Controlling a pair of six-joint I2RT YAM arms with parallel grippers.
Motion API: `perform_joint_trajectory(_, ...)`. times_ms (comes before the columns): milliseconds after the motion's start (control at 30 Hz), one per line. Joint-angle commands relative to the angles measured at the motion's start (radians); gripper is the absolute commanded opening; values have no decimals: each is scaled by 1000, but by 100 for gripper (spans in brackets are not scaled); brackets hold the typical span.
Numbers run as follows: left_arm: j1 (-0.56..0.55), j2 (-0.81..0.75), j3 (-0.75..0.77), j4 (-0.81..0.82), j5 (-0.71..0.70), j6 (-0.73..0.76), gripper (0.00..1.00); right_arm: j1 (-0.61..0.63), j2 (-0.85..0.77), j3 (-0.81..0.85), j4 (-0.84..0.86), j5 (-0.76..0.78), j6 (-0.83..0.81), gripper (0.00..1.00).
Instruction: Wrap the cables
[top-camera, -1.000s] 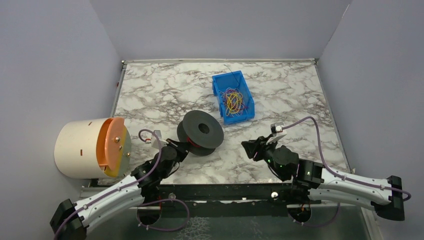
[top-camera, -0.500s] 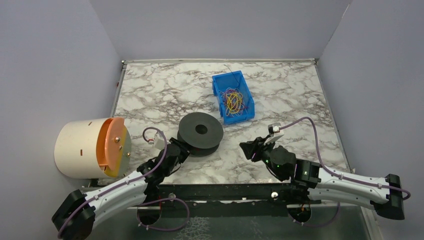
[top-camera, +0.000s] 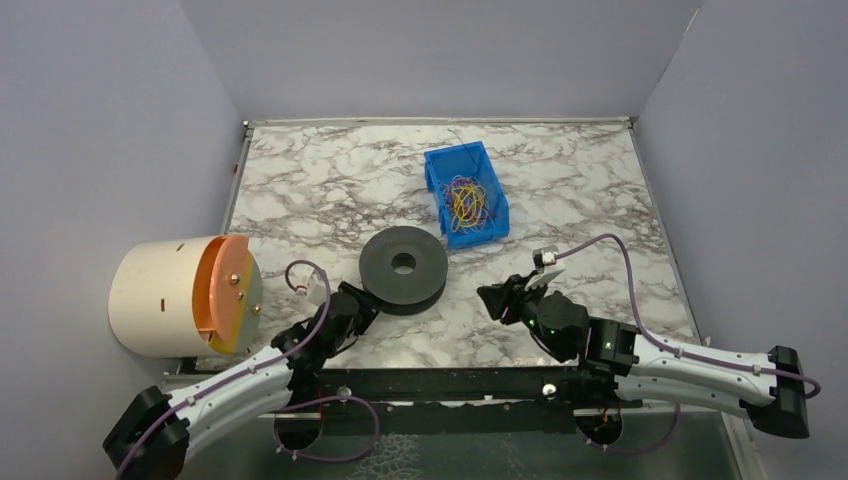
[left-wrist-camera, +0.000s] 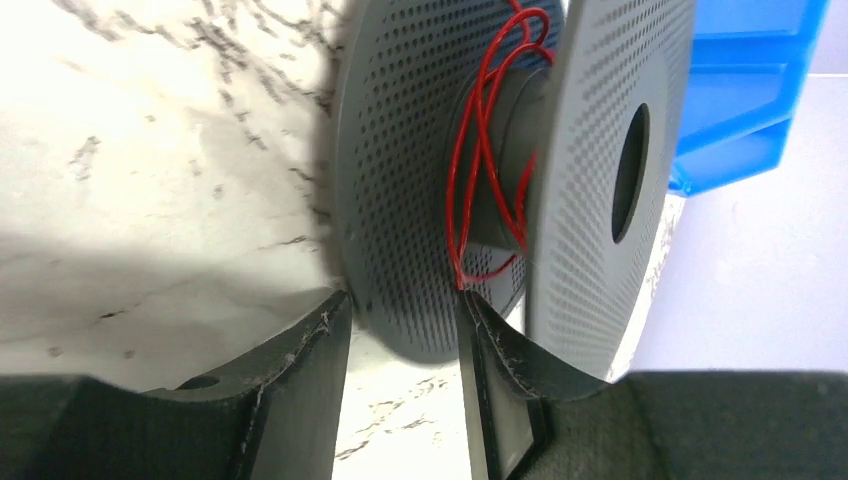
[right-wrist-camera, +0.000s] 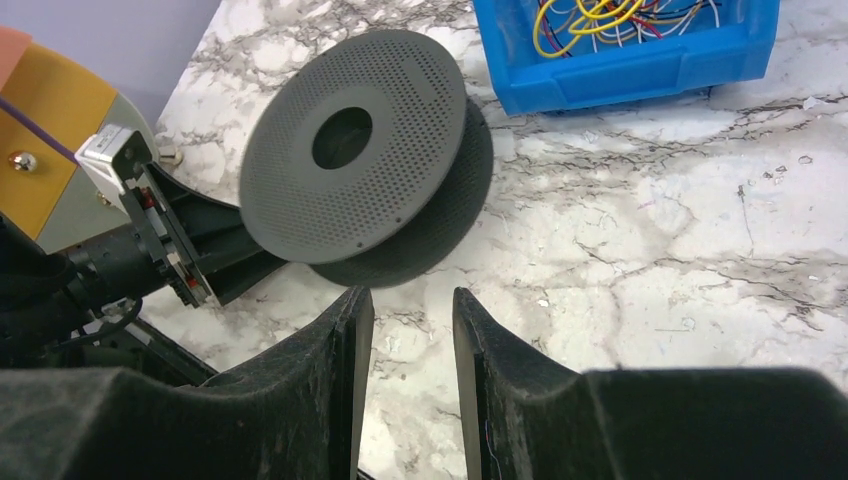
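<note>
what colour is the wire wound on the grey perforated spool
The thin wire: red, best in left wrist view.

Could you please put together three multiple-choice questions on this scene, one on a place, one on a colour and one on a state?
1. Where does the loose tangle of cables lie?
A) in the blue bin
B) inside the white drum
C) on the bare table

2. What colour is the wire wound on the hub of the spool?
A) yellow
B) red
C) purple

3. How is the right tool?
A) shut on a cable
B) open, holding nothing
C) shut on the spool

Answers:
1 A: the top view shows the coloured tangle inside the bin.
2 B: the left wrist view shows red loops between the flanges.
3 B: its fingers stand apart over bare marble.
</note>
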Motion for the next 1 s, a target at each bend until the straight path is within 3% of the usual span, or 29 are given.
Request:
perform_joint_trajectory(0, 5, -53, -25, -65, 41, -31, 46, -3, 6, -13, 30, -10, 22, 39)
perform_joint_trajectory(500, 7, -214, 8, -258, 79, -22, 44, -3, 104, 17, 0, -35, 62, 40)
perform_joint_trajectory(800, 8, -161, 123, -320, 109, 106, 43, -6, 266, 110, -56, -96, 13, 44)
perform_joint_trajectory(967, 7, -137, 239, -409, 105, 224, 43, -25, 376, 158, -55, -202, -26, 43)
